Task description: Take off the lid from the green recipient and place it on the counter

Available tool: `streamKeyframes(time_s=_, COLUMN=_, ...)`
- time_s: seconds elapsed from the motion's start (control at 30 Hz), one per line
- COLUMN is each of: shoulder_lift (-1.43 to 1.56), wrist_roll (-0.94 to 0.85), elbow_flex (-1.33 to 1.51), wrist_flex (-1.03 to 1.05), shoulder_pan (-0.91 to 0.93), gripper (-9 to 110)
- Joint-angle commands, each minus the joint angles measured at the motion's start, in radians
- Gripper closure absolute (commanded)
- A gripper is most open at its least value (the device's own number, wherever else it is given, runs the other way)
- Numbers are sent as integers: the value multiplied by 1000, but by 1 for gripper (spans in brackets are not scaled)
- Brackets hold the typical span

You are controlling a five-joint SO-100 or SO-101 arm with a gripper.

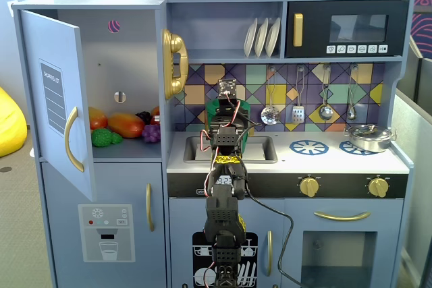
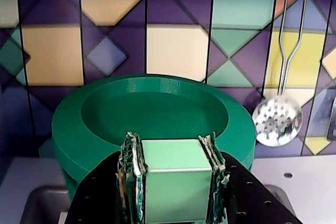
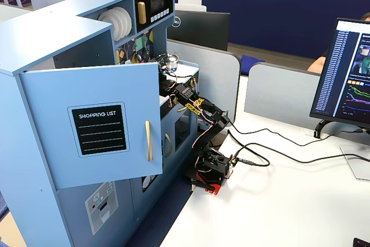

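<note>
Nearest the wrist camera: claw (image 2: 176,182) clamped on the light green tab, one finger (image 2: 131,177) on each side of it. Lid (image 2: 157,111) directly ahead of and below the claw, lying flat on the cup (image 2: 63,171) over the sink end of the tabletop (image 1: 290,160). Likely called for a straight lift, then a sideways carry to bare tabletop.

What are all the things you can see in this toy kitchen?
lid: one, green, on the green recipient, its light green tab between the end effector's fingers
green recipient: one, dark green, in the sink
counter: one, white, with blue burner rings
pot: one, silver, right burner
plates: three, white, upper shelf
utensils: four, silver, hanging on the tiled wall
toy food: several, mixed colours, open cupboard
phone: one, gold, cupboard side
end effector: one, black, closed on the tab
</note>
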Motion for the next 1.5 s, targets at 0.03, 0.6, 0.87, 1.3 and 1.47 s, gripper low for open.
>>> streamKeyframes(time_s=0.03, shoulder_lift=34, wrist_roll=-5, elbow_flex=-83, wrist_flex=-46, shoulder_pan=46, gripper=101)
streamKeyframes(time_s=0.6, shoulder_lift=51, wrist_roll=35, elbow_flex=84, wrist_flex=-175, shoulder_pan=531, gripper=101)
streamKeyframes(time_s=0.87, shoulder_lift=-23, wrist_roll=14, elbow_flex=311, wrist_flex=-397, shoulder_pan=546, gripper=101)
streamKeyframes(time_s=1.3, shoulder_lift=-63, wrist_roll=-57, elbow_flex=472, wrist_flex=-485, shoulder_pan=522, gripper=101)
streamKeyframes(time_s=1.47, shoulder_lift=-63, wrist_roll=-44, elbow_flex=500, wrist_flex=-500, shoulder_pan=515, gripper=98)
